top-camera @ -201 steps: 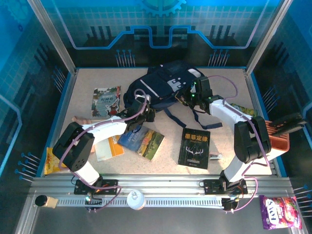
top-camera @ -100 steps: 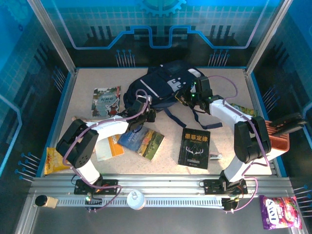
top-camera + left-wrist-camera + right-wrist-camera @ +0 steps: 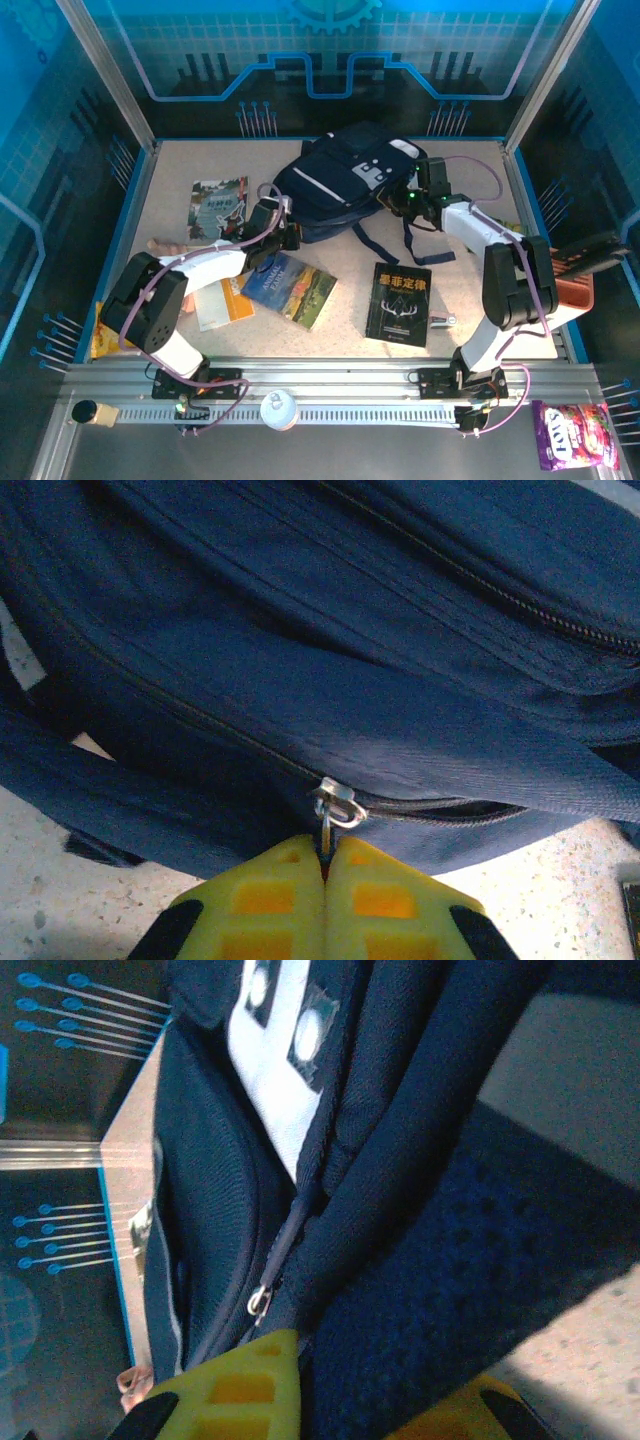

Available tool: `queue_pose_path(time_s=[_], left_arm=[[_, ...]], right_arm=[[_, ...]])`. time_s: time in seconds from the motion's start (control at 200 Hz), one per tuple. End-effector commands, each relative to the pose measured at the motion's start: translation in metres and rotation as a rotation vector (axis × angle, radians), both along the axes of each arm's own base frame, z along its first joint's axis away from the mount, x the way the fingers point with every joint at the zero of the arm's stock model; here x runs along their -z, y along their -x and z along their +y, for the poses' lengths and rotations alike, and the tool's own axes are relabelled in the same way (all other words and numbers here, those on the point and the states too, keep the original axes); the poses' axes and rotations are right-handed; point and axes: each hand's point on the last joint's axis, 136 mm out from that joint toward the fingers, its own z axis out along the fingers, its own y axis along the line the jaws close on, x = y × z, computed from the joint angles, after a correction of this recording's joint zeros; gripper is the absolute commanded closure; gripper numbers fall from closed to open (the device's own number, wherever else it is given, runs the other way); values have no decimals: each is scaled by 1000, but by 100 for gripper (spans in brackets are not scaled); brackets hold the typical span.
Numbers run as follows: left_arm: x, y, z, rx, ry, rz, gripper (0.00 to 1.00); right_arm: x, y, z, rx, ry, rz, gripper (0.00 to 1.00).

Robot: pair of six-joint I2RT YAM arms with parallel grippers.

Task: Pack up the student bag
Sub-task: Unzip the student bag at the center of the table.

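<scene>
Speckled tabletop point(image 3: 200, 160), and the student bag point(image 3: 345, 185) lies at the far centre, patch up. Left gripper point(image 3: 325, 855) is clenched on its zipper pull point(image 3: 335, 805) at the near-left edge. Right gripper point(image 3: 375, 1370) clamps the bag's padded fabric on the right. 1 black book point(image 3: 398, 303) lies nearer.

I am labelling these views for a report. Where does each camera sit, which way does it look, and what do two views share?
Top external: above and behind the arms, looking down on the table; both arms reach to the student bag.
Left wrist: on the left arm, looking along the left gripper, shut on the zipper pull.
Right wrist: on the right arm, looking along the right gripper, clamped on the bag's padded fabric.
Shared: every view shows the bag; the two wrist views see it close up.
</scene>
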Motion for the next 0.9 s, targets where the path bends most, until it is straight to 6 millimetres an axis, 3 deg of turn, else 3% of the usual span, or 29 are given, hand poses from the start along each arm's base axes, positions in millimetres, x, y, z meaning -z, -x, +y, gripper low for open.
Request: queue_pose_path(time_s=[0.0,0.115,0.185,0.295,0.45,0.555,0.675,0.89], left_arm=[[2,2,0,52,-46,50,100],[-2,0,-19,127,-10,105,100],[-7,0,-30,166,11,134,100],[-16,0,-39,196,16,163,100],[-26,3,-47,224,33,187,100],[-30,6,-52,242,46,203,100],[-31,6,-52,241,42,214,100],[-29,9,-52,238,45,229,100]], right_arm=[[9,-22,-20,7,46,-52,87],[23,-26,-28,5,56,-23,77],[26,-21,-39,36,99,19,65],[21,-4,-53,71,161,67,46],[16,30,-59,130,183,98,35],[19,53,-48,165,150,111,35],[24,66,-13,144,51,116,33],[45,64,38,70,-16,155,35]])
